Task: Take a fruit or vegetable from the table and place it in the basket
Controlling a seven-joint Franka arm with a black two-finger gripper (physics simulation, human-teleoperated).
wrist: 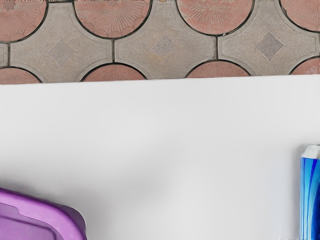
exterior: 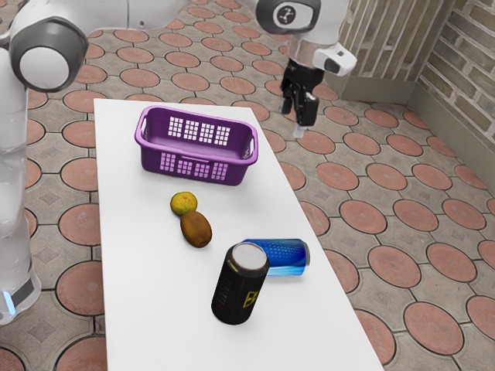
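"What am I seeing from your side of the room?"

"A white arm [exterior: 51, 66] reaches across a white table [exterior: 147, 270], its black gripper [exterior: 301, 124] pointing down, raised above the table on the exterior view's right of a purple basket [exterior: 193, 165]."

"Is the gripper open?"

"I can't tell how far. It holds nothing that I can see."

"And the fruit?"

"Two pieces, both on the table outside the basket: a yellow-green citrus [exterior: 184, 203], nearer the basket, and a brown kiwi [exterior: 196, 229] just beside it. Whether they touch, I can't say."

"What else is on show?"

"A black can [exterior: 237, 290] standing upright and a blue can [exterior: 286, 251] lying on its side close by. The wrist view looks down on the basket's corner, an end of the blue can and a stretch of table, with a patterned floor [wrist: 162, 47] past the edge."
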